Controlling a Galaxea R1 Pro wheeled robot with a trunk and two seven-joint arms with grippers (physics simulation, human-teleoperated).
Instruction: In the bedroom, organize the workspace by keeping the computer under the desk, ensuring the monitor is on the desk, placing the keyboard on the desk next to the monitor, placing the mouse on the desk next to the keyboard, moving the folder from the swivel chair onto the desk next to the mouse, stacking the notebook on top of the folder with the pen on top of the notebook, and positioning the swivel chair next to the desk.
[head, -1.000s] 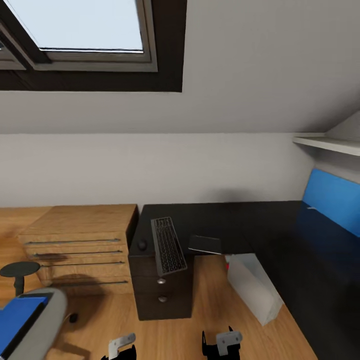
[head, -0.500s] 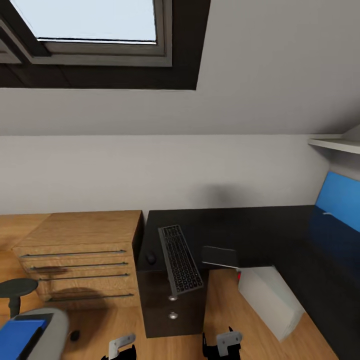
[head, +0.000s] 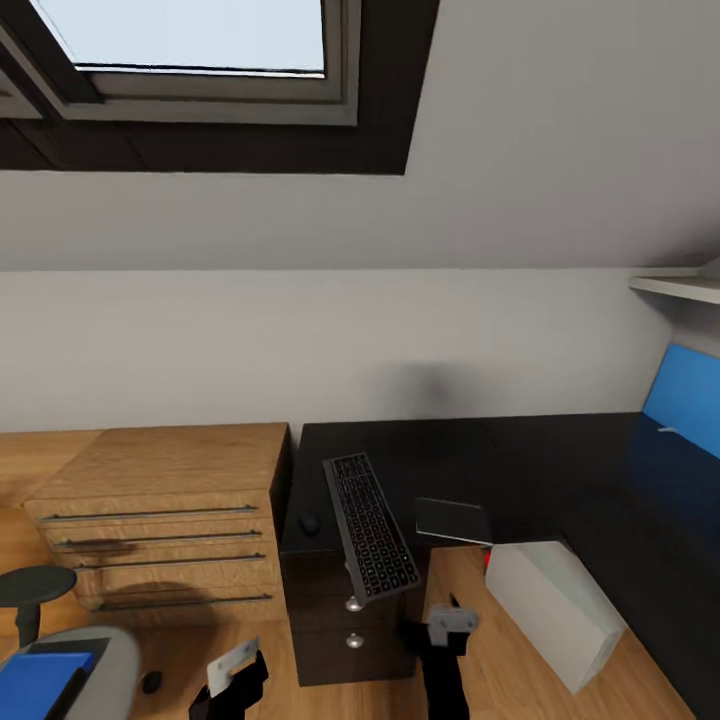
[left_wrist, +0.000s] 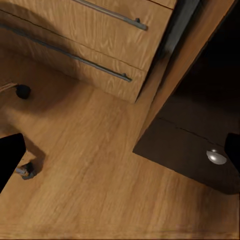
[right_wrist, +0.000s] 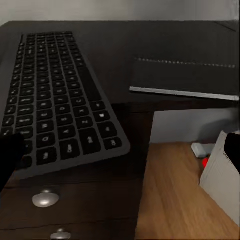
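The black desk (head: 520, 455) carries the silver-grey keyboard (head: 370, 525) (right_wrist: 60, 100), which overhangs its front edge. The dark mouse (head: 310, 523) lies left of the keyboard and the dark notebook (head: 452, 520) (right_wrist: 185, 77) right of it. Under the desk stands the white computer (head: 555, 595) (right_wrist: 222, 170). The blue folder (head: 40, 685) rests on the grey swivel chair (head: 105, 665) at the lower left. My right gripper (head: 447, 622) (right_wrist: 120, 150) is open, just before the keyboard's near end. My left gripper (head: 235, 668) (left_wrist: 120, 155) is open above the floor. Monitor and pen are out of view.
A light-wood drawer unit (head: 160, 500) (left_wrist: 100, 35) stands left of the desk's black drawer block (head: 345, 620) (left_wrist: 195, 150). Chair castors (left_wrist: 27, 170) sit on the wood floor. A blue wall panel (head: 685, 400) and a white shelf (head: 675, 288) are at the right.
The camera has shifted, so the desk sits lower and further right in the picture. Both arms have risen higher in view, the right gripper now up by the drawer block.
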